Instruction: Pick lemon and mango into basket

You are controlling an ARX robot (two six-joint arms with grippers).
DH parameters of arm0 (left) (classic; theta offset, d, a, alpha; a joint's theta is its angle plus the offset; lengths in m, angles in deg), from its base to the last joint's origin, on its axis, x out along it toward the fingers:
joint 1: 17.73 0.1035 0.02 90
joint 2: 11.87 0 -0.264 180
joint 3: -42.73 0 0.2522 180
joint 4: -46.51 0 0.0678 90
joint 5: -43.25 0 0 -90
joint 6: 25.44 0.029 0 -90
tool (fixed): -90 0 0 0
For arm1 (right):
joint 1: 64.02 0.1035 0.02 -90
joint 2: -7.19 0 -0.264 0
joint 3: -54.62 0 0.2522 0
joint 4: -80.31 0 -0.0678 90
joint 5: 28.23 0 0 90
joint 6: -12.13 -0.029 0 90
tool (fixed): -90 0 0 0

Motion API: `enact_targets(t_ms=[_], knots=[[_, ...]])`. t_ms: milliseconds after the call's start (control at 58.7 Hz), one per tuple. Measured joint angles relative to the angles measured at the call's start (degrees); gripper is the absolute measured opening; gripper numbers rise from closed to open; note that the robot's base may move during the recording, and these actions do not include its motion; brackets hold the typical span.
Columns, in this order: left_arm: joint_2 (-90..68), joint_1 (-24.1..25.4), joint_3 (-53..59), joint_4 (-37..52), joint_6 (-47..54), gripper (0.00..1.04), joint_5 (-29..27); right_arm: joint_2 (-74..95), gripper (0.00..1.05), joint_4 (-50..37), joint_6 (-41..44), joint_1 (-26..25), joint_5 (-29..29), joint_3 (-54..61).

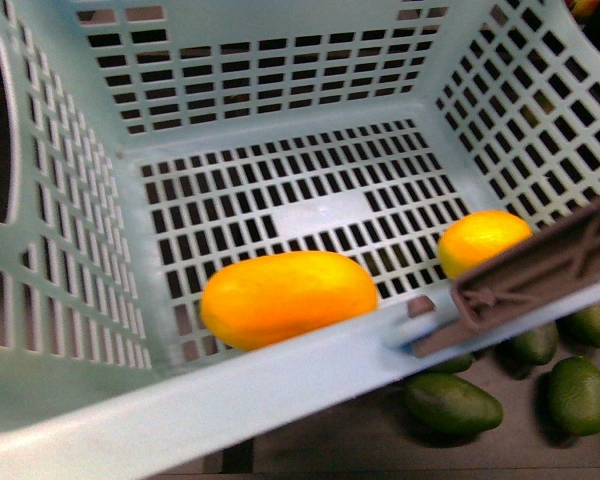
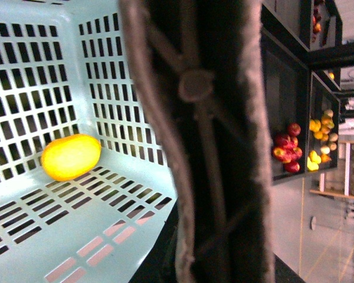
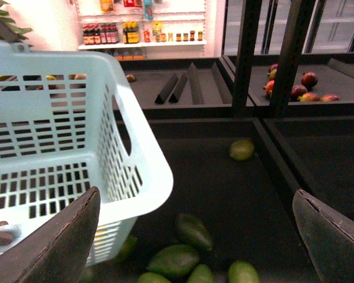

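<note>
Right gripper [image 3: 194, 236] has its two dark fingers [image 3: 62, 242] spread wide apart, and nothing is between them. It hangs over a dark shelf beside the basket [image 3: 147, 177]. Under it lie some dark green fruits [image 3: 174, 259], and one more green fruit [image 3: 242, 150] sits alone farther off on the same shelf. Red apples [image 3: 307, 79] rest in a bin at the back. The left gripper does not show clearly in any view, so I cannot tell if it is apart or together. In the left wrist view a big brown handle [image 2: 206, 141] fills the middle, very close to the camera. From the front, the light teal basket [image 1: 70, 420] fills most of the view. The mango [image 1: 288, 297] lies on the slotted floor inside the basket, close to the near wall. The lemon [image 1: 483, 240] is inside too, near the right corner, well apart from the mango. Part of the brown handle [image 1: 540, 275] lies across the near rim just beside the lemon. More green fruits [image 1: 450, 402] lie on the dark shelf outside the basket, below that rim. The left wrist view shows only one yellow fruit [image 2: 71, 157] on the basket floor near a slotted wall.
</note>
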Motion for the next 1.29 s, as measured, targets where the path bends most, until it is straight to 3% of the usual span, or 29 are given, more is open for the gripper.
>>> enact_targets(t_ms=[136,170,238,255,307,358,443,613,732,886,1039,1294], knots=[[0.00,-0.02,0.00,0.00,0.52,0.06,0.61,0.00,0.96,0.00,0.00,0.00,0.17,0.00],[0.00,-0.61,0.20,0.59,-1.27,0.06,-2.71,0.00,0.96,0.00,0.00,0.00,0.17,0.00],[-0.04,-1.44,1.42,3.96,-7.80,0.06,-16.79,0.00,0.96,0.00,0.00,0.00,0.26,0.00],[-0.09,-1.49,2.03,5.07,-12.81,0.06,-22.60,0.02,0.96,0.00,0.00,0.00,0.20,0.00],[-0.24,-0.02,3.21,6.91,-20.55,0.06,-32.02,0.00,0.96,0.00,0.00,0.00,0.42,0.00],[-0.61,3.04,4.26,8.94,-22.91,0.06,-34.91,0.00,0.96,0.00,0.00,0.00,0.50,0.00],[-2.03,8.59,7.19,12.44,-22.84,0.06,-34.62,0.00,0.96,-0.02,0.00,0.02,0.50,0.00],[-9.64,18.12,10.58,17.42,-23.58,0.06,-27.10,0.00,0.96,0.00,0.00,0.02,0.42,0.00],[-15.37,25.38,5.51,19.63,-23.87,0.06,-23.08,0.00,0.96,-0.02,0.00,0.02,0.39,0.00],[-21.05,31.36,-1.33,21.66,-23.89,0.06,-23.71,0.00,0.96,0.00,0.00,0.02,0.42,0.00],[-29.66,34.10,-6.19,22.95,-23.78,0.06,-22.10,0.00,0.96,-0.02,-0.02,0.02,0.39,0.00],[-31.78,34.25,-1.84,27.28,-24.96,0.06,-21.94,0.00,0.96,-0.02,0.00,0.02,0.42,0.00]])
